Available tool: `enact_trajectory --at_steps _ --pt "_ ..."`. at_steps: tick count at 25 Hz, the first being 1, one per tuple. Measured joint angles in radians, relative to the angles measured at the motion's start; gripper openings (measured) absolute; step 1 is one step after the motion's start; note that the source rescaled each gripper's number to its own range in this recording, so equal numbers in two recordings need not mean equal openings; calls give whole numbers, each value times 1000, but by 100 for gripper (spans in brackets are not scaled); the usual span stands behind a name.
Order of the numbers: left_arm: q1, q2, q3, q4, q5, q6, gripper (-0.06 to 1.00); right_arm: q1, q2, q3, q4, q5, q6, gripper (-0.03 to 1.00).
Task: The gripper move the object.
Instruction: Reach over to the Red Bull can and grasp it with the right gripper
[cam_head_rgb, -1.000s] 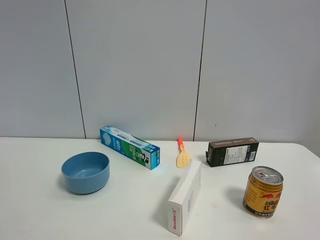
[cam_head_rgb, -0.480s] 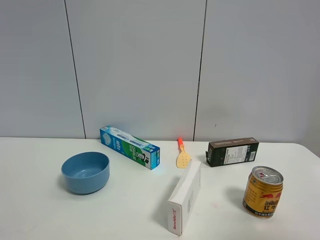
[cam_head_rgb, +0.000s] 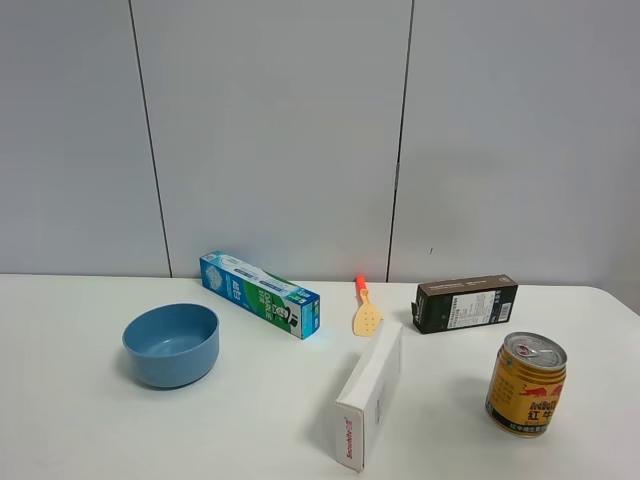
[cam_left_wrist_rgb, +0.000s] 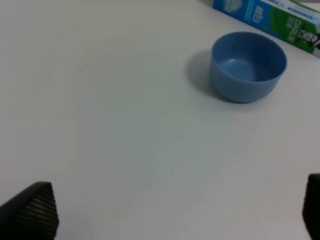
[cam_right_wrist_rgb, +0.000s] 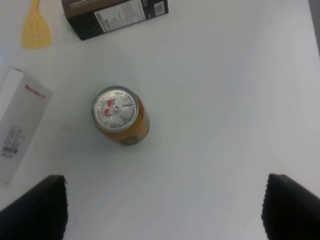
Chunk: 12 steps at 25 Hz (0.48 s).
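The gold-yellow can (cam_head_rgb: 526, 385) with red lettering and a silver pull-tab top stands upright on the white table (cam_head_rgb: 80, 430) at the front right. The right wrist view shows the can (cam_right_wrist_rgb: 120, 116) from above. My right gripper (cam_right_wrist_rgb: 165, 206) is above and off to the side of it, fingers (cam_right_wrist_rgb: 37, 205) spread wide, open and empty. My left gripper (cam_left_wrist_rgb: 170, 212) is open and empty over bare table, apart from the blue bowl (cam_left_wrist_rgb: 247, 65). Neither gripper shows in the exterior high view.
A blue bowl (cam_head_rgb: 171, 344) sits at the left. A toothpaste box (cam_head_rgb: 259, 294), a yellow spatula (cam_head_rgb: 365, 310) and a dark box (cam_head_rgb: 466, 303) lie along the back. A white box (cam_head_rgb: 371, 392) lies left of the can and shows in the right wrist view (cam_right_wrist_rgb: 17, 130).
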Motion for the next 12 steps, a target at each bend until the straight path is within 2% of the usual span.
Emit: enact_trajectory --at_steps 5,12 --pt "0 0 0 0 0 0 100 0 163 -9 0 -13 0 37" --pt "0 0 0 0 0 0 100 0 331 -9 71 -108 -32 37"
